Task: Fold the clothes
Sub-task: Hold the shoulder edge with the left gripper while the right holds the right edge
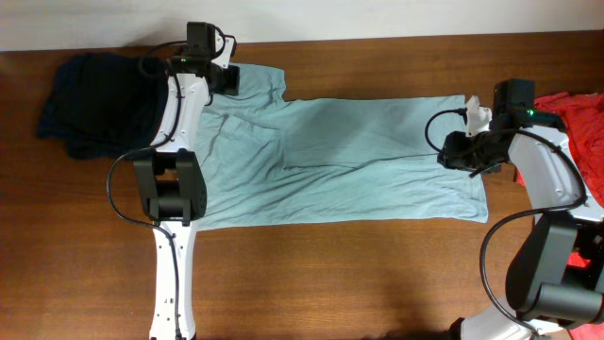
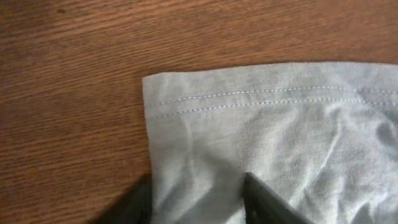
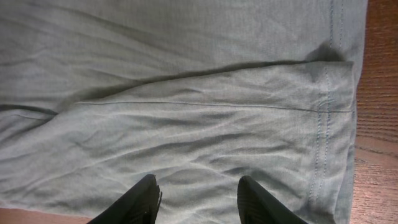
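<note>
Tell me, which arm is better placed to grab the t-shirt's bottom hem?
Right. The right pincer, open, is over the light blue t-shirt beside its stitched hem; the left pincer is at the far end, by the sleeve.

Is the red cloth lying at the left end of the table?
No, the red cloth lies at the right edge of the table, while a dark pile of clothes occupies the left end.

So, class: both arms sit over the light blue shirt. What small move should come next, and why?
Probably close the left gripper on the fabric and keep the right one still. The left gripper is open over a stitched corner of the shirt, the right gripper open near the hem, and neither seems to pinch cloth yet.
</note>
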Action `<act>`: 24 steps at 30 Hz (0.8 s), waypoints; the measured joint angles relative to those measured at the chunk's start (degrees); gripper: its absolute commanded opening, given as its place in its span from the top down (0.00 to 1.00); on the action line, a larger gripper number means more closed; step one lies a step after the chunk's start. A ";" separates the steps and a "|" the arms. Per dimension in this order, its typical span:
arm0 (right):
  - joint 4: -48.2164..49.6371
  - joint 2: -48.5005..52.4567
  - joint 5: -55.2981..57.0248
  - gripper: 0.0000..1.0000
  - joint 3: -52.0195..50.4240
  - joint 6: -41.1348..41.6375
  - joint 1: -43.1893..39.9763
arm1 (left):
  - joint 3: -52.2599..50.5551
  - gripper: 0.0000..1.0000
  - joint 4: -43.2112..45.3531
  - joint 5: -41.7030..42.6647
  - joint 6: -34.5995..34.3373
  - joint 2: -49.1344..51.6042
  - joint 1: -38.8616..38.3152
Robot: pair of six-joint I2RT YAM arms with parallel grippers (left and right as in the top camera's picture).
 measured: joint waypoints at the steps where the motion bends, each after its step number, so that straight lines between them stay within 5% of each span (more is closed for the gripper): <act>1: 0.00 0.00 0.00 0.53 0.00 0.04 0.00 | 0.02 0.77 0.00 -0.04 0.04 0.02 -0.02; 11: 0.00 0.00 0.00 0.53 0.00 -0.02 0.00 | 2.86 0.99 -1.51 -0.11 -0.09 1.20 -0.35; 24: 0.00 0.00 0.00 0.53 -0.02 0.02 0.00 | 12.63 0.99 -7.76 -0.17 -0.11 4.31 -0.79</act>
